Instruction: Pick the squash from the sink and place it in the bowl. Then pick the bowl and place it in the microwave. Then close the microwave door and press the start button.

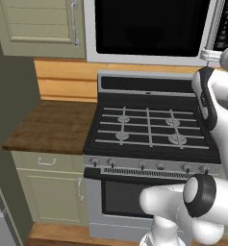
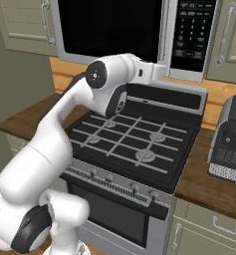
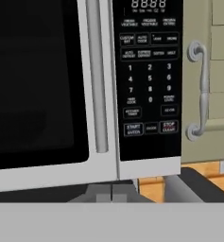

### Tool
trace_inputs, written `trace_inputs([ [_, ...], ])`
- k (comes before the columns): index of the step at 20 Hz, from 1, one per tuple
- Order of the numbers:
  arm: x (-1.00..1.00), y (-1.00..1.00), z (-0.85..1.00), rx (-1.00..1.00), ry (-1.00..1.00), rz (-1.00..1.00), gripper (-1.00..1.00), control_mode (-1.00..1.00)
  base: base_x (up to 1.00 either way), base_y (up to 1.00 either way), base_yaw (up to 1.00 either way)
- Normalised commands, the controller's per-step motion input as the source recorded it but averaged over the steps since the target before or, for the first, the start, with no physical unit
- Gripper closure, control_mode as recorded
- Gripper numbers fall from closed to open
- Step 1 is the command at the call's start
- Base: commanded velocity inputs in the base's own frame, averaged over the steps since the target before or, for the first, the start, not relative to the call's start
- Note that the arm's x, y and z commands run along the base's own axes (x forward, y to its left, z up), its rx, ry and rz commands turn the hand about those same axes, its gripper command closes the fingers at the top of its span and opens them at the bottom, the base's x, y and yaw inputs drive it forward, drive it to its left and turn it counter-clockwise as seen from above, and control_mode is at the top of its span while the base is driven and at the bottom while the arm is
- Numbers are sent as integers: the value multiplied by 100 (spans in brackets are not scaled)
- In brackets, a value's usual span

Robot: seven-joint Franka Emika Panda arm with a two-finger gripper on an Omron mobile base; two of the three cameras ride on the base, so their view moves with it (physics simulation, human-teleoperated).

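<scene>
Black button panel (image 3: 149, 80) dead ahead of tool, start button (image 3: 133, 129) low on it; microwave door (image 3: 42, 90) shut; tool closed, empty

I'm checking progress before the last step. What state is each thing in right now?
microwave door: closed, its handle upright.
microwave button panel: facing the hand camera, nothing touching it.
stove: burners bare, oven door shut.
cabinet door: shut.
gripper: shut, holding nothing.
</scene>
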Motion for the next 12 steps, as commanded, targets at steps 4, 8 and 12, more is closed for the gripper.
trace_inputs([
  [4, 12, -38, 0, 1, 0, 5, 100, -100, 0, 0, 0],
  [8, 8, -46, 3, 2, 0, 7, 100, -100, 0, 0, 0],
  [12, 10, -31, 23, 1, 0, 7, 100, -100, 0, 0, 0],
])
